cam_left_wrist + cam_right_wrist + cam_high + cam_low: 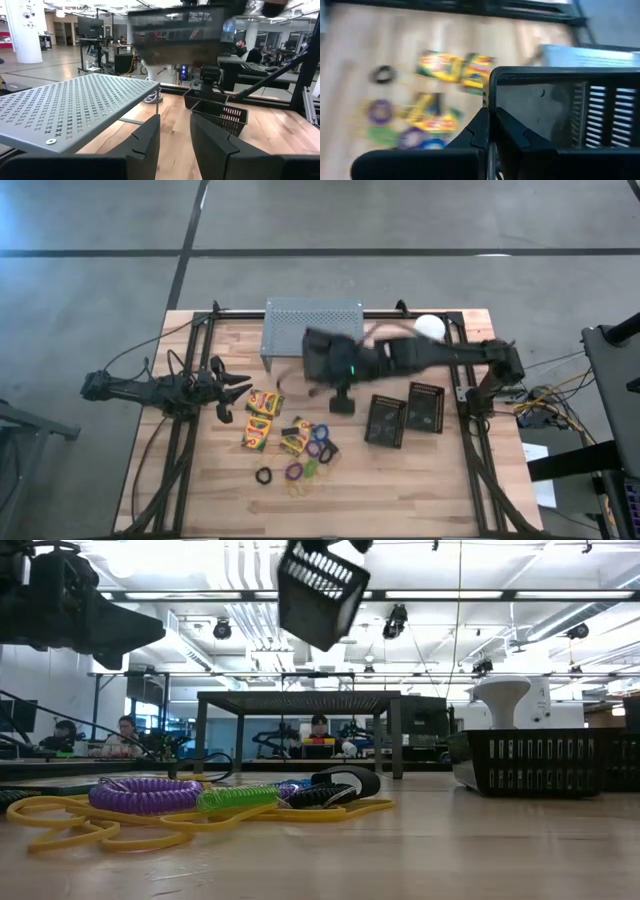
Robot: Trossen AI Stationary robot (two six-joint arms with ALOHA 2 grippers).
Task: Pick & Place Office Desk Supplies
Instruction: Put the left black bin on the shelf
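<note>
So I've got one black mesh basket up in the air, my right gripper clenched on its rim with the wall pinched between the fingers. In the overhead shot it hangs around the middle of the frame, just in front of the grey metal stand. In the low shot it floats tilted at the top center. The other two baskets sit side by side on the table, right of center. The crayon boxes and the coloured loops are scattered lower center, near each other. My left gripper hangs at the left edge, jaws partly apart, holding nothing. White dome thing is upper right.
</note>
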